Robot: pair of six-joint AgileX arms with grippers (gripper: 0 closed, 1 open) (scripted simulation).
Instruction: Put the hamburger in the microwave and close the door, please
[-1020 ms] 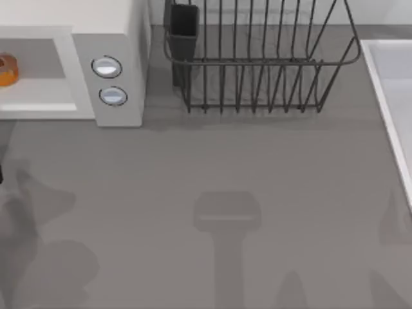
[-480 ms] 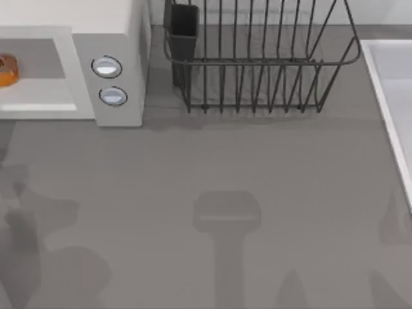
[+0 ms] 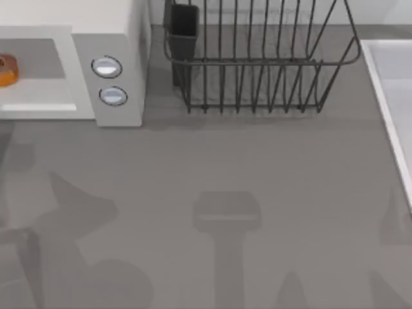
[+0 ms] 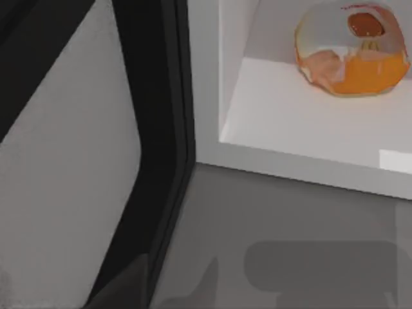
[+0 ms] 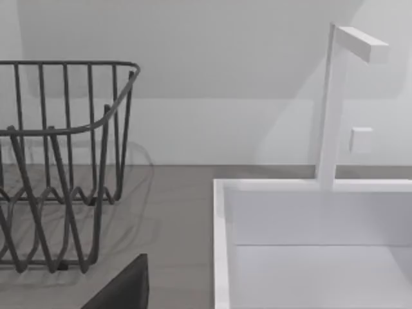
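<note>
Dark wire dish rack (image 3: 257, 64) stands at the back of the grey counter (image 3: 257, 167), upright, with a dark cutlery holder (image 3: 183, 26) fixed at its left end. White sink (image 3: 396, 103) sits at the counter's right edge, well apart from the rack. Right wrist view: white faucet (image 5: 335, 103) rises upright behind the sink basin.

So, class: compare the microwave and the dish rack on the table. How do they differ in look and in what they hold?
The microwave is a solid off-white box with two round knobs; the dish rack is open dark wire you can see through. The microwave holds the hamburger in its open cavity; among the rack's wires I see only a dark cup-like holder at its left end. Both stand along the table's far edge, side by side, the rack to the right.
</note>
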